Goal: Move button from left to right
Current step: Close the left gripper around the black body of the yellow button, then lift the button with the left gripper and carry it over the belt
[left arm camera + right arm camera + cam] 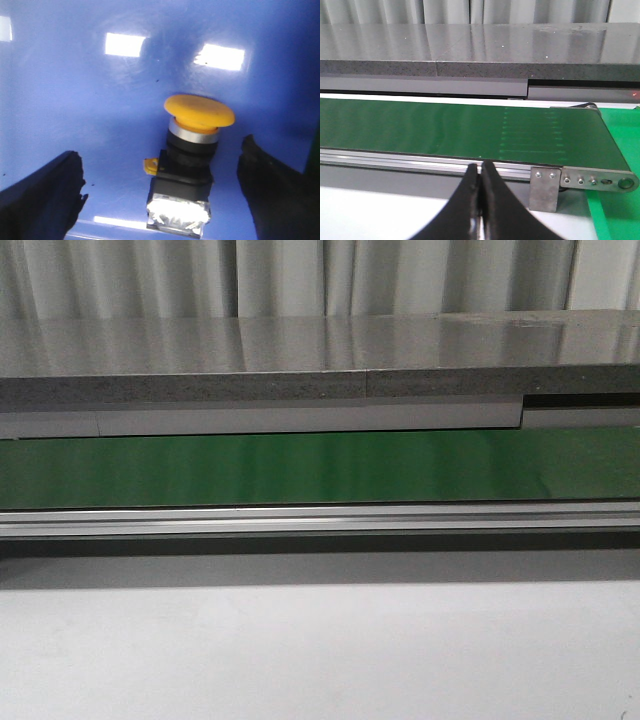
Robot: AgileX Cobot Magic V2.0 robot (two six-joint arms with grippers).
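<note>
In the left wrist view the button (187, 165) lies on a blue surface (75, 90), its yellow-orange mushroom cap (199, 111) pointing away and its black boxy body toward the camera. My left gripper (162, 185) is open; its black fingers (42, 195) stand well apart on either side of the button and do not touch it. In the right wrist view my right gripper (480, 172) is shut and empty, its fingertips pressed together in front of the green conveyor belt (445, 127). Neither gripper nor the button shows in the front view.
The green conveyor belt (320, 465) runs across the front view with an aluminium rail (320, 518) before it and a grey stone-like ledge (200, 388) behind. The belt's end bracket (545, 187) and a green mat (620, 210) show only at the right of the right wrist view. White tabletop (320, 660) lies in front.
</note>
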